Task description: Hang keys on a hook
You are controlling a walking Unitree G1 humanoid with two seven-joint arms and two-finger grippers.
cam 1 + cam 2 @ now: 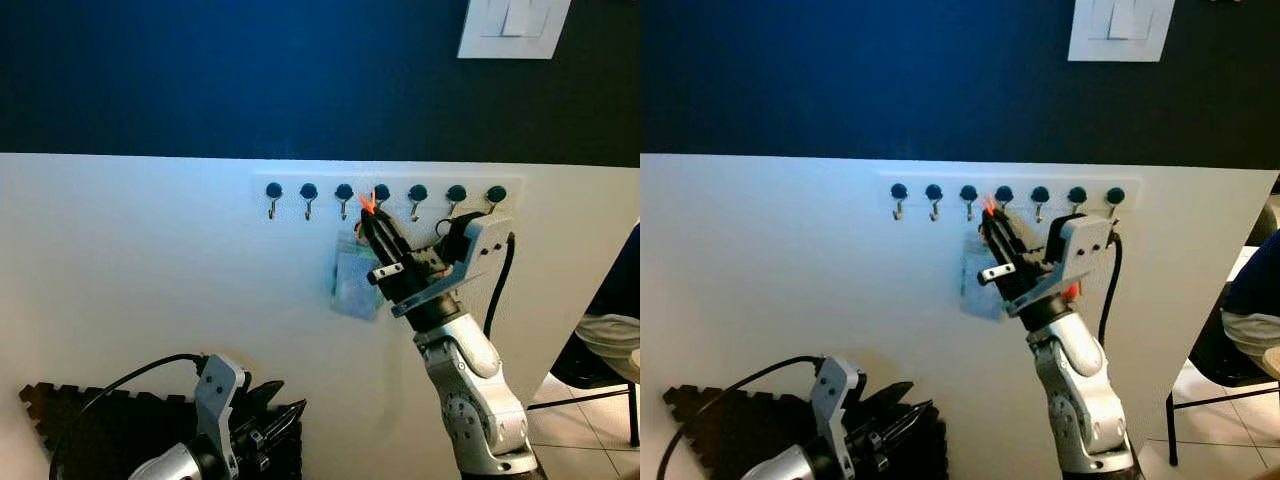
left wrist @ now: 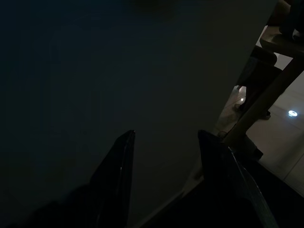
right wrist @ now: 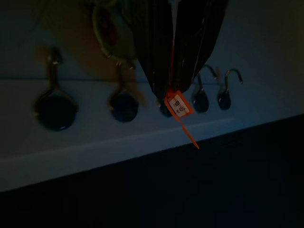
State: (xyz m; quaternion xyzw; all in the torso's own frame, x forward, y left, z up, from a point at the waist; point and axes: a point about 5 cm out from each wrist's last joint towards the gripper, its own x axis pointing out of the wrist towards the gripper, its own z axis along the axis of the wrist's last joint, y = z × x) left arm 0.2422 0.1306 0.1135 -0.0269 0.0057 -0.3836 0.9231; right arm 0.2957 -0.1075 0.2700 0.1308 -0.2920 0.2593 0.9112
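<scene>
The right gripper (image 1: 369,215) is raised to the hook rack (image 1: 385,192), fingers pinched shut on an orange key tag (image 3: 179,105) (a bluish pouch (image 1: 354,283) dangles below) beside the fourth hook (image 1: 380,196). The left gripper (image 1: 285,418) hangs low, fingers parted, holding nothing.

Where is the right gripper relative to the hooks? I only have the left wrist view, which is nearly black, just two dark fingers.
Observer: The right gripper is raised to the hook rail on the white wall, its tips just under the fourth hook counting from the robot's left.
Operator: Is it holding anything?
Observer: Yes. Its fingers are shut on an orange tag, and a pale blue pouch hangs below them against the wall.
Operator: Is that tag on a hook yet?
Observer: I cannot tell; the right wrist view shows it poking past the fingertips in front of the rail.
Operator: And the arm I am watching?
Observer: The left gripper sits low, beside a dark foam mat.
</scene>
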